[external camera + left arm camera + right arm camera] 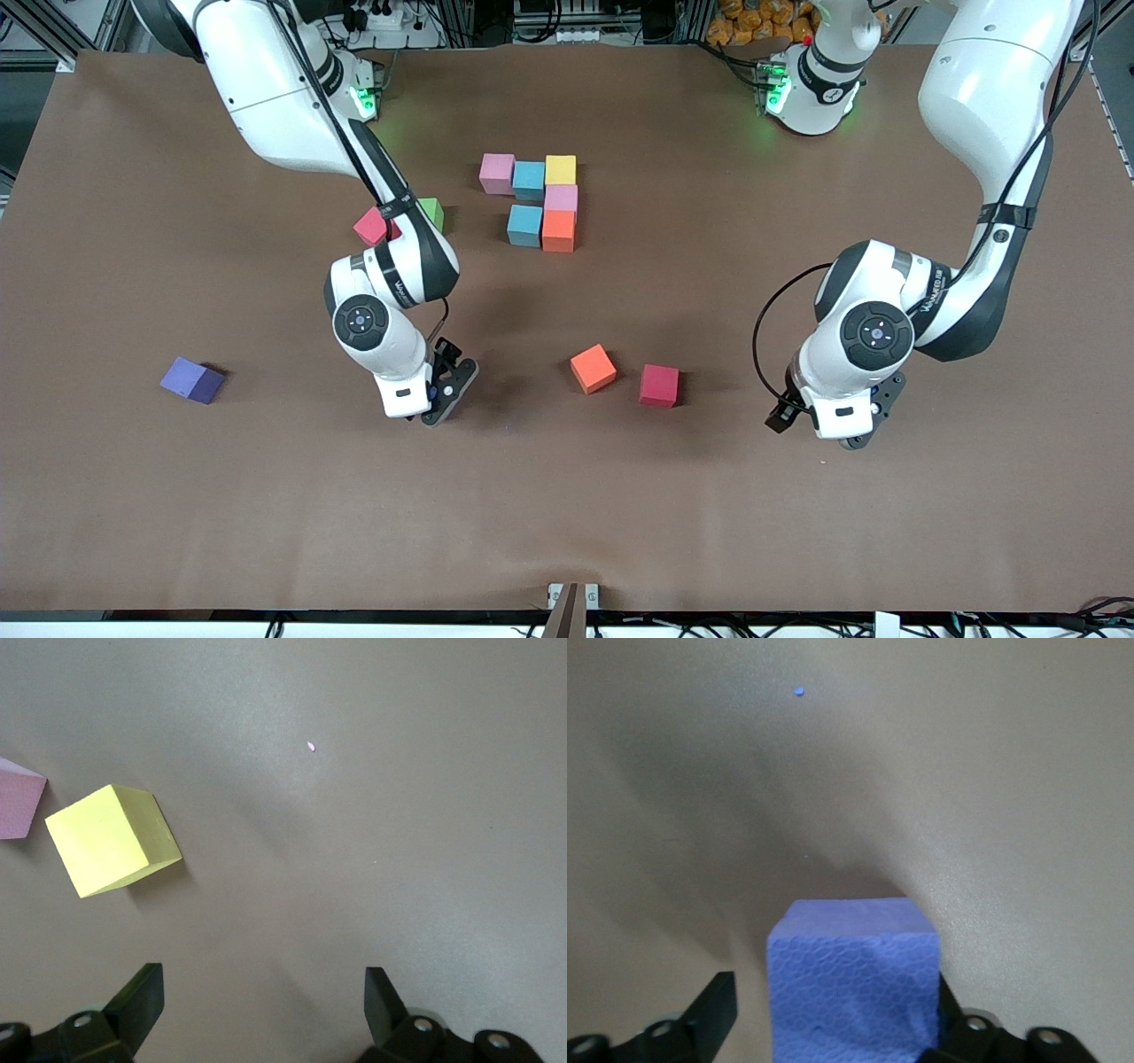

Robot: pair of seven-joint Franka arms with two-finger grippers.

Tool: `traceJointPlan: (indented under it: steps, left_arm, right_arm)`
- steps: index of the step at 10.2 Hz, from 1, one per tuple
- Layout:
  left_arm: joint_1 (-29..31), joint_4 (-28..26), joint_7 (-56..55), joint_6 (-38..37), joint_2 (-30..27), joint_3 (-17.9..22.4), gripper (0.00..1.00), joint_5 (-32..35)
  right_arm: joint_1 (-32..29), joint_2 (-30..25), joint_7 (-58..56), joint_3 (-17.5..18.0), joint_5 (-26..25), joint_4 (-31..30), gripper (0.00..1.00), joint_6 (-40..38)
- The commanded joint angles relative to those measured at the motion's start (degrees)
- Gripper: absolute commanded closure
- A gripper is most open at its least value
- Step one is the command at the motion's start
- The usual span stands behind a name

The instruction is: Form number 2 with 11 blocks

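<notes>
The partial number 2 (540, 199) is six adjoining cubes: pink, cyan and yellow in a row, then pink, then cyan and orange. My right gripper (440, 400) is low over the table nearer the camera; its jaws stand open around a purple cube (852, 983), which touches one finger (950, 1010). My left gripper (822, 431) is open and empty (263, 997) near a yellow cube (111, 840). Loose on the table are an orange cube (593, 369), a red cube (659, 385), another purple cube (192, 380) and a red cube (370, 226) partly hidden by the right arm.
A green cube (432, 213) sits beside the half-hidden red cube under the right arm. A pink-red cube's corner (18, 799) shows beside the yellow cube. The brown table (567, 514) is bare along the edge nearest the camera.
</notes>
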Motion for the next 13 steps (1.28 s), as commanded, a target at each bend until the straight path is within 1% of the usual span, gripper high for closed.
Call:
traceJointPlan:
  steps: [1,2,3,4,5,7,11,13]
  left_arm:
    - [0.2,0.1,1.2,0.0,0.0,-0.2,0.0,0.8]
    - [0.2,0.1,1.2,0.0,0.0,-0.2,0.0,0.8]
    - [0.2,0.1,1.2,0.0,0.0,-0.2,0.0,0.8]
    - [0.2,0.1,1.2,0.0,0.0,-0.2,0.0,0.8]
    - [0.2,0.1,1.2,0.0,0.0,-0.2,0.0,0.8]
    - [0.2,0.1,1.2,0.0,0.0,-0.2,0.0,0.8]
    - [0.2,0.2,1.2,0.1,0.3,-0.2,0.0,0.8]
    - [0.3,0.2,1.2,0.1,0.3,-0.2,0.0,0.8]
  right_arm:
    - [0.2,1.6,-0.7,-0.2,0.2,2.1,0.36,-0.2]
    - [0.1,1.2,-0.7,-0.2,0.4,2.1,0.56,-0.2]
    - [0.1,0.8,-0.7,-0.2,0.4,2.1,0.68,-0.2]
    - [0.2,-0.3,-0.7,-0.2,0.5,1.6,0.69,-0.3]
    - [0.2,-2.8,-0.7,-0.2,0.4,0.1,0.69,-0.6]
    - [0.1,-10.5,-2.4,-0.2,0.2,-6.8,0.69,-1.0]
    - [0.6,-23.2,-16.7,-0.2,0.1,-20.7,0.69,-1.5]
    - [2.8,-26.7,-23.0,-0.2,-0.3,-24.6,0.69,-4.6]
